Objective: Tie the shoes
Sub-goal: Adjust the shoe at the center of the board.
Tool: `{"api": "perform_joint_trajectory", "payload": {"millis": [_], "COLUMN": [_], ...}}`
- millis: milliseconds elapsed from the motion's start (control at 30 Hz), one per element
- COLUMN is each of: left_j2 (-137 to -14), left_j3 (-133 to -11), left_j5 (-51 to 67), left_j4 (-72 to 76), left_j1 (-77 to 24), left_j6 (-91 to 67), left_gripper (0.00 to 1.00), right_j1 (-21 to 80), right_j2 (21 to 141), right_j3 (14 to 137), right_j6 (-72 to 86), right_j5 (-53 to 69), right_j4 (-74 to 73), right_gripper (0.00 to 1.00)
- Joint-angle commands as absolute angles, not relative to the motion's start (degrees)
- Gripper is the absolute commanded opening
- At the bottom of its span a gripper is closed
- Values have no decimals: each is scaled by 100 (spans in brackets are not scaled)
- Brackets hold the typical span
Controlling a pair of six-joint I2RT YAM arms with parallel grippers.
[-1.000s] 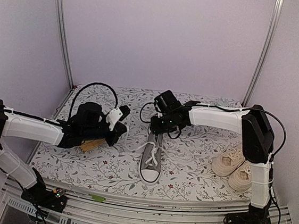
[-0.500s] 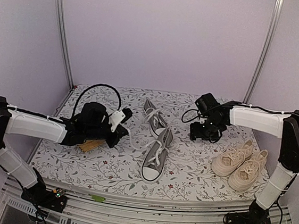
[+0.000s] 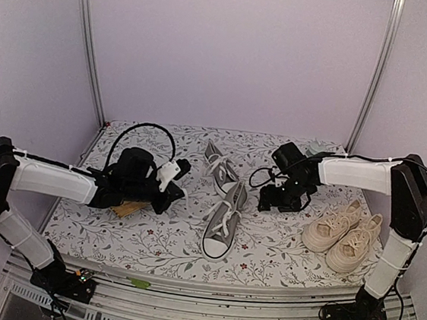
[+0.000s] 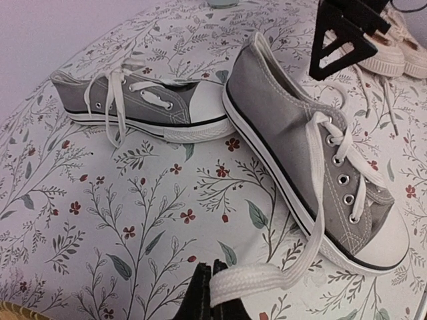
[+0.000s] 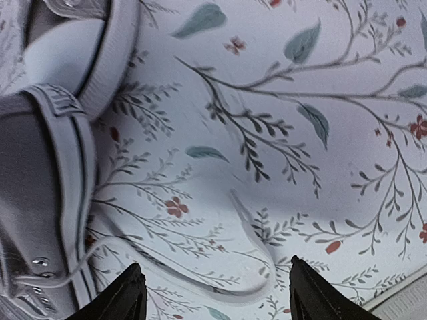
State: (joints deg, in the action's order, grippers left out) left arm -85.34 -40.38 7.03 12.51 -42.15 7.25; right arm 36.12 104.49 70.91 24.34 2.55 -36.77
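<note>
Left hand (image 4: 211,295), stretched rightward, pinches the near grey sneaker's (image 3: 222,226) lace (image 4: 270,272); toe points nearward. Right hand (image 5: 217,293) hovers, spread.

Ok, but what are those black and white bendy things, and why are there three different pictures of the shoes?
Those are two robot arms, a left arm and a right arm. Each ends in a pincher with two fingers. The wide picture comes from a camera up high behind them. The other two come from little cameras on the arms' wrists, so everything there looks very close. On the flowery cloth there are four shoes: a near grey shoe, a far grey shoe behind it, and a cream pair at the right. The left pincher is squeezed shut on the white lace of the near grey shoe. The right pincher is wide open over the cloth, next to the grey shoes, and holds nothing.
</note>
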Motion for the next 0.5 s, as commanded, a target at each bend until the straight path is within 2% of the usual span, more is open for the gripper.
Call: {"api": "perform_joint_trajectory", "payload": {"millis": [0, 100, 233, 333, 467], "left_j2": [-8658, -8659, -8634, -8584, -8531], "left_j3": [-4192, -4216, -4224, -4203, -4179], "left_j5": [805, 804, 768, 779, 727], "left_j4": [1179, 1179, 1127, 1115, 1116], "left_j1": [-4255, -4261, -4256, -4256, -4260], "left_j6": [781, 817, 850, 852, 879], "left_gripper": [0, 0, 0, 0, 0], "right_j1": [3868, 4183, 4267, 4276, 4287], "right_j2": [10062, 10243, 10974, 11323, 11488], "right_j3": [7681, 7954, 8585, 8926, 9111], "right_j6": [2224, 2160, 2266, 2197, 2136], "right_j5": [439, 173, -144, -237, -338], "right_j4": [-2800, -2466, -2667, -2771, -3037], "right_gripper": [80, 94, 95, 86, 59]}}
